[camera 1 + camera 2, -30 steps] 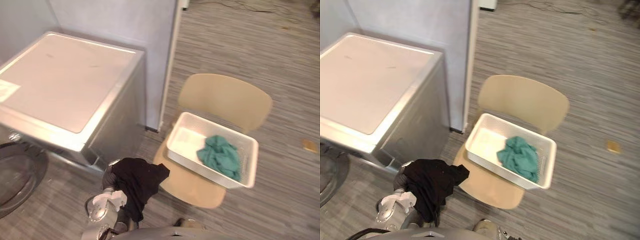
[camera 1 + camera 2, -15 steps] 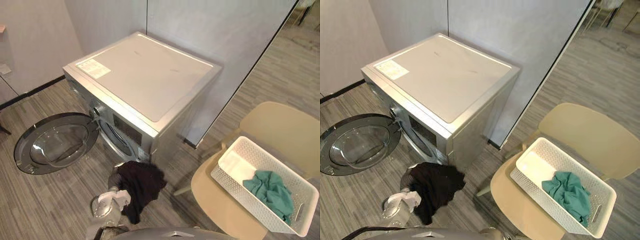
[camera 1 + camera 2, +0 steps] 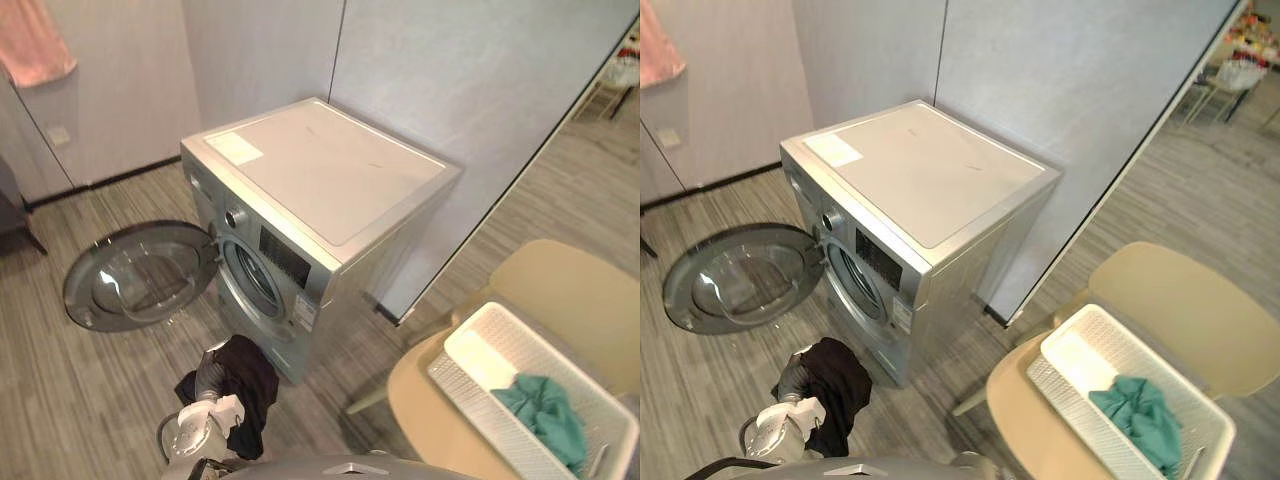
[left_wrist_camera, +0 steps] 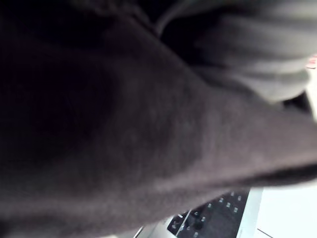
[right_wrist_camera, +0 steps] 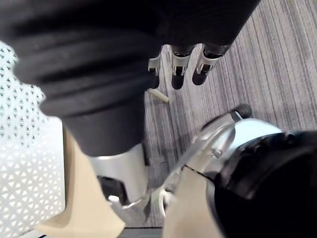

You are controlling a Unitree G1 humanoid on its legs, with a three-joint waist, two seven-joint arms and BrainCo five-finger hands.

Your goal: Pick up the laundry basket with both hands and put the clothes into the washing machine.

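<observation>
A black garment hangs from my left hand, low on the floor side just in front of the silver washing machine. The garment lies over that hand, with the machine's lower front just past it. The round door is swung open to the left, and the drum opening faces the hand. On the right, a white laundry basket rests on a beige chair with a teal cloth inside. My right hand hangs with straight fingers over the floor beside the basket.
A grey partition wall stands right behind the machine. A pink towel hangs at the upper left. Striped grey floor spreads around the open door. The chair sits close to the machine's right side.
The camera has swung left, so the machine's front and open door now show. My left hand with the black garment sits lower and closer to the drum opening.
</observation>
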